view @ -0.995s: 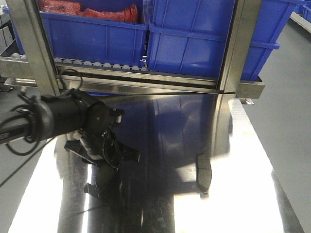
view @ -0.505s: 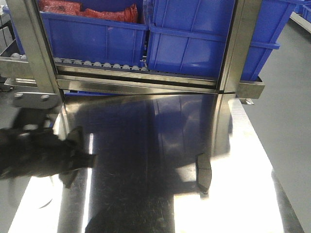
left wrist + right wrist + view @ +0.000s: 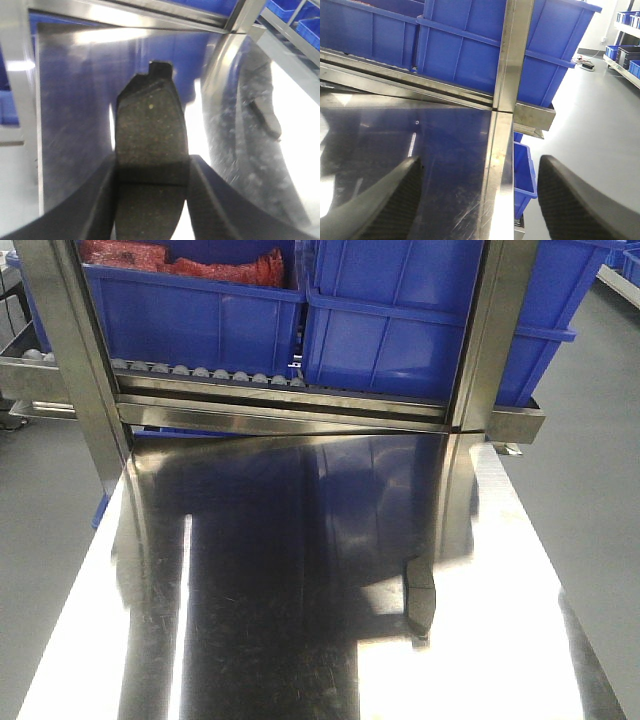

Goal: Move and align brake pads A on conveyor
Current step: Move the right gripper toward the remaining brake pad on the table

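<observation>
Exterior front-facing view is filled mostly by a shiny steel tabletop [image 3: 280, 640], which mirrors what stands behind it. Along its far edge runs a steel frame [image 3: 490, 350] with upright posts and a roller track [image 3: 200, 373]. Two large blue bins [image 3: 400, 320] sit on that track, and the left one holds red goods [image 3: 180, 262]. Smooth grey floor [image 3: 590, 470] lies past the tabletop's right edge. Toward that right edge, about halfway down, a small dark shape [image 3: 420, 600] shows on the steel. I cannot tell whether it is an object or a reflection.

From the right wrist, the right claw [image 3: 480, 162] points toward the tabletop's far right corner. Its two dark fingers [image 3: 380, 200] are spread wide, with nothing between them. Below that corner a smaller blue bin [image 3: 522, 170] stands on the floor.

From the left wrist, the left claw [image 3: 152, 165] pinches one brake pad [image 3: 150, 120] between its fingers [image 3: 100, 205]. The fingers press on the pad's two long sides, about where a groove crosses it. The pad points lengthwise away from the camera, its speckled dark-grey face turned up toward the lens and a small black tab at its far end. It is high up, well back from the tabletop's far edge, with the frame rail behind it. It does not touch the steel.
</observation>
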Robot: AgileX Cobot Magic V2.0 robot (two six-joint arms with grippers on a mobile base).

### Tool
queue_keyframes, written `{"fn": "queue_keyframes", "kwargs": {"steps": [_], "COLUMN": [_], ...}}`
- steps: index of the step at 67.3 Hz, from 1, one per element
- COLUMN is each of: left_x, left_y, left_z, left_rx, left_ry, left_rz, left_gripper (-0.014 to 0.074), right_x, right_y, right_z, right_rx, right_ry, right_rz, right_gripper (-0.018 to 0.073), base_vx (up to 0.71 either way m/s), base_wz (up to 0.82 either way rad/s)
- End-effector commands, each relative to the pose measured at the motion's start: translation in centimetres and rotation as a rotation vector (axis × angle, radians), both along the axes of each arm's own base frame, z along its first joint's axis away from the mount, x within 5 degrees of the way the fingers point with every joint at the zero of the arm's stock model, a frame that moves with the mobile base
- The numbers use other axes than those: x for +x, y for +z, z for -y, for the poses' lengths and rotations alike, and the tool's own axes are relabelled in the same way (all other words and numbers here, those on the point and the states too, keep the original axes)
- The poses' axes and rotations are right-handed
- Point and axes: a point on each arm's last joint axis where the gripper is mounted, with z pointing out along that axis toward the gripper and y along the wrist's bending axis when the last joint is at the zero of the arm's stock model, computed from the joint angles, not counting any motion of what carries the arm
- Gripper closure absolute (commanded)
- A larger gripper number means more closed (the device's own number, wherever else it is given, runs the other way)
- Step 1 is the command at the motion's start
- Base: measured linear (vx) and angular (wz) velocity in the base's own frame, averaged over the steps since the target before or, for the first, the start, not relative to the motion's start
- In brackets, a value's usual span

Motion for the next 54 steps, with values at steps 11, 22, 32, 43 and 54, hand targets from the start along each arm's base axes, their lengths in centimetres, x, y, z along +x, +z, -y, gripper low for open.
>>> {"fn": "queue_keyframes", "kwargs": {"steps": [11,22,32,43,54], "left_x": [-1.66,-1.64,-1.64,-1.64,-1.64], "left_y": [0.56,0.59,0.59,0.59,0.59], "left_z": [-1.27,-1.28,-1.28,-1.28,-1.28], "left_rx": [-0.036,-0.033,-0.033,-0.033,-0.033], "left_ry": [0.01,0.011,0.011,0.011,0.011], "left_rz": [0.101,0.107,0.107,0.107,0.107], "left_gripper": [0.0603,0.0603,0.0603,0.0603,0.0603], "right_x": [0.01,0.01,0.01,0.01,0.01], "right_y": [1.42,1.42,1.36,1.36,1.36], "right_z": [0.07,0.07,0.06,0.06,0.06], "right_rx": [-0.001,-0.001,-0.002,-0.002,-0.002], "right_ry": [-0.009,-0.009,-0.009,-0.009,-0.009], "right_rz": [0.088,0.088,0.082,0.082,0.082], "right_gripper": [0.0075,0.0075,0.0075,0.0075,0.0075], "base_vx": [0.0,0.0,0.0,0.0,0.0], "base_wz": [0.0,0.0,0.0,0.0,0.0]}}
